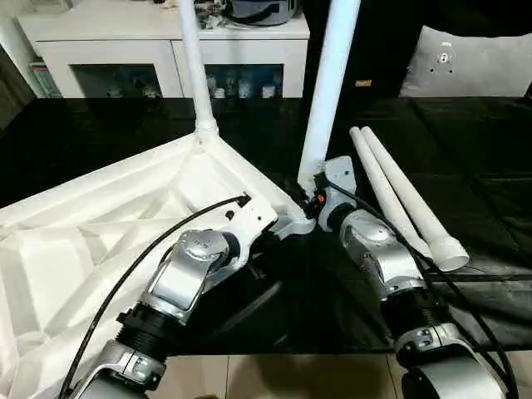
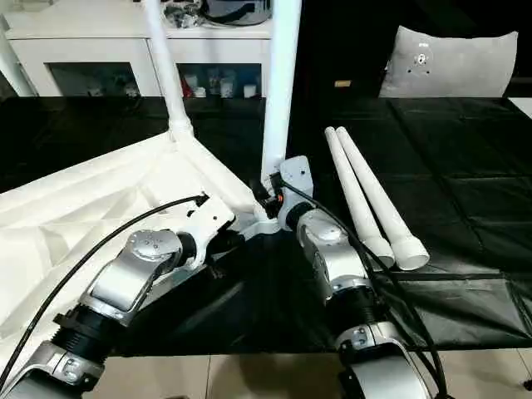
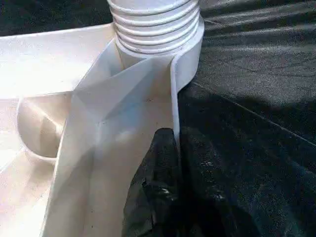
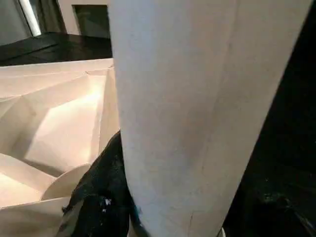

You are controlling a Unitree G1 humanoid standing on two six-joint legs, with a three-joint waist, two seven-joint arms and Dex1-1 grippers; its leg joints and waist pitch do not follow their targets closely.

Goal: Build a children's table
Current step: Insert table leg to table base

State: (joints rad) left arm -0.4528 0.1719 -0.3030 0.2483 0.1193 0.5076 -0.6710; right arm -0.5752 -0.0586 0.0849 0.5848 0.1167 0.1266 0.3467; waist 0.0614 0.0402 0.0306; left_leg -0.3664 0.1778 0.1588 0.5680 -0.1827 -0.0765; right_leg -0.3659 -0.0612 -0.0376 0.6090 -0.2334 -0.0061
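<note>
The table top (image 1: 91, 241) lies upside down on a black worktop (image 1: 465, 158), ribbed underside up, taking up the left half of the head views. One leg (image 1: 193, 66) stands upright in its far corner socket. A second leg (image 1: 328, 91) rises, leaning slightly, from the near right corner socket (image 1: 293, 221), just ahead of both forearms.

The right end effector (image 2: 268, 193) sits at the foot of this second leg, its black fingers (image 4: 101, 197) half spread and closed around the shaft just above the socket; in the right wrist view the white shaft runs directly between them, touching the finger that shows. The left end effector (image 3: 165, 163) is at the same corner from the other side, its fingers pinched nearly together on the thin side wall of the top, just beside the socket; the left wrist view shows the leg's ribbed end seated in the round collar beyond the fingertips.

Two more legs (image 1: 403, 199) lie side by side on the worktop to the right of the right forearm, touching each other, apart from the top. A white cabinet (image 1: 166, 50) stands behind the worktop.
</note>
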